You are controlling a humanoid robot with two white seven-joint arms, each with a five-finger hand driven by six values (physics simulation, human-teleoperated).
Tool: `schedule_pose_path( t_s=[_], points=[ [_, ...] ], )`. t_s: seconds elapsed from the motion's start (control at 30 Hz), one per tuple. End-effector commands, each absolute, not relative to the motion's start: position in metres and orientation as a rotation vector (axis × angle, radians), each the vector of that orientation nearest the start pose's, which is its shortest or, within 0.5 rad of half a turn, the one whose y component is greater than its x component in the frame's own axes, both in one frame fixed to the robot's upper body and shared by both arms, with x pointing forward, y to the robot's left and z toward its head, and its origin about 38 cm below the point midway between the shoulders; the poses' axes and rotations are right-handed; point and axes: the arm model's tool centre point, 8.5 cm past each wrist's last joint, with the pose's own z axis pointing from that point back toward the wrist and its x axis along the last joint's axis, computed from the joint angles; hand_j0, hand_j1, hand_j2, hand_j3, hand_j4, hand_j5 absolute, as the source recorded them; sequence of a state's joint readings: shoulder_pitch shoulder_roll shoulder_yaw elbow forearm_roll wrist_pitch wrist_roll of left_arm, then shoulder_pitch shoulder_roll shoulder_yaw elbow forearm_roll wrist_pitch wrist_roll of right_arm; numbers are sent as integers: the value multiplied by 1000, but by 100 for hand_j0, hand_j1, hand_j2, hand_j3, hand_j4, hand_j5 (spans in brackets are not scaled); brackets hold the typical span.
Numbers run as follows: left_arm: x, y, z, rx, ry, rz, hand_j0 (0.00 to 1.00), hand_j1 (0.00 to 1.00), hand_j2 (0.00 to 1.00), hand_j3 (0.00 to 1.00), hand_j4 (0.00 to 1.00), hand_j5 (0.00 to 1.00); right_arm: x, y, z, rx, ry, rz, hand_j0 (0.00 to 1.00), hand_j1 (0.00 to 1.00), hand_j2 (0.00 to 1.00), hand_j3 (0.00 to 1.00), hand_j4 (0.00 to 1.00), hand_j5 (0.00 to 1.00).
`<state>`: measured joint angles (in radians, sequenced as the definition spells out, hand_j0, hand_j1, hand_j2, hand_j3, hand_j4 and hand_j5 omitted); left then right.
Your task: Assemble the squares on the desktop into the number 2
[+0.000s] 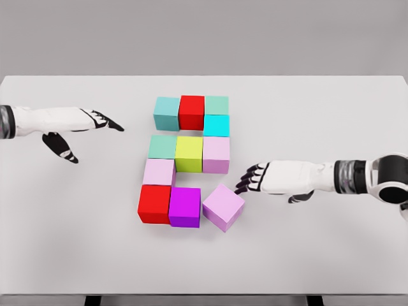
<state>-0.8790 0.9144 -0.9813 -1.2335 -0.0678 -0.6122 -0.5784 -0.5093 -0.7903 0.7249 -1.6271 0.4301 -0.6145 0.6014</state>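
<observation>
Coloured cubes lie in rows on the white table (331, 108). The top row is a teal cube (166, 113), a red cube (191, 111) and a green cube (217, 104), with a cyan cube (216, 125) below the green one. The middle row holds a green cube (162, 146), a yellow cube (189, 153) and a pale pink cube (216, 155). Lower left come a pink cube (159, 172), a red cube (154, 204) and a magenta cube (185, 207). A lilac cube (223, 207) sits rotated at the bottom right. My right hand (250, 180) is open, its fingertips just right of the lilac cube. My left hand (86, 131) hovers open at the far left.
The cubes take up only the middle of the table. Bare white surface spreads to the left, right and front of them. The table's front edge (204, 294) runs along the bottom of the view.
</observation>
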Motion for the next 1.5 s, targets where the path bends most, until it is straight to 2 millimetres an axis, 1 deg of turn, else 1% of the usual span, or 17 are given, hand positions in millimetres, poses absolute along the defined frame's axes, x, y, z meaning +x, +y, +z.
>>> schedule_pose_path(
  t_s=[0.0, 0.07, 0.3, 0.43, 0.7, 0.77, 0.83, 0.93, 1.1, 1.17, 1.27, 1.37, 1.43, 1.47],
  points=[
    [451, 345, 208, 178, -1250, -1991, 100, 100, 100, 100, 100, 100, 365, -232, 153, 85, 1809, -3088, 100, 100, 100, 100, 100, 100],
    [451, 345, 208, 178, -1250, -1991, 100, 100, 100, 100, 100, 100, 363, -228, 154, 79, 1805, -3075, 100, 100, 100, 100, 100, 100],
    [450, 346, 208, 178, -1247, -1990, 100, 100, 100, 100, 100, 100, 362, -226, 157, 75, 1813, -3061, 100, 100, 100, 100, 100, 100],
    [450, 346, 207, 177, -1246, -1991, 100, 100, 100, 100, 100, 100, 363, -226, 159, 81, 1818, -3056, 100, 100, 100, 100, 100, 100],
    [450, 345, 206, 175, -1244, -1992, 100, 100, 100, 100, 100, 100, 366, -217, 165, 85, 1840, -3020, 100, 100, 100, 100, 100, 100],
    [450, 346, 206, 176, -1241, -1993, 100, 100, 100, 100, 100, 100, 364, -214, 168, 81, 1841, -3002, 100, 100, 100, 100, 100, 100],
    [450, 343, 205, 171, -1248, -1995, 100, 100, 100, 100, 100, 100, 360, -209, 171, 72, 1838, -2980, 100, 100, 100, 100, 100, 100],
    [450, 344, 206, 174, -1245, -1994, 100, 100, 100, 100, 100, 100, 356, -205, 170, 56, 1826, -2973, 100, 100, 100, 100, 100, 100],
    [450, 343, 206, 173, -1247, -1995, 100, 100, 100, 100, 100, 100, 356, -204, 172, 58, 1828, -2964, 100, 100, 100, 100, 100, 100],
    [450, 343, 206, 172, -1248, -1995, 100, 100, 100, 100, 100, 100, 358, -205, 175, 71, 1832, -2962, 100, 100, 100, 100, 100, 100],
    [450, 345, 206, 175, -1244, -1993, 100, 100, 100, 100, 100, 100, 369, -215, 194, 128, 1933, -2926, 100, 100, 100, 100, 100, 100],
    [451, 347, 206, 179, -1241, -1989, 100, 100, 100, 100, 100, 100, 373, -224, 200, 175, 1961, -2927, 100, 100, 100, 100, 100, 100],
    [451, 346, 205, 178, -1241, -1988, 100, 100, 100, 100, 100, 100, 375, -235, 204, 224, 1985, -2930, 100, 100, 100, 100, 100, 100],
    [451, 345, 204, 176, -1241, -1989, 100, 100, 100, 100, 100, 100, 377, -244, 210, 265, 2022, -2925, 100, 100, 100, 100, 100, 100]
  ],
)
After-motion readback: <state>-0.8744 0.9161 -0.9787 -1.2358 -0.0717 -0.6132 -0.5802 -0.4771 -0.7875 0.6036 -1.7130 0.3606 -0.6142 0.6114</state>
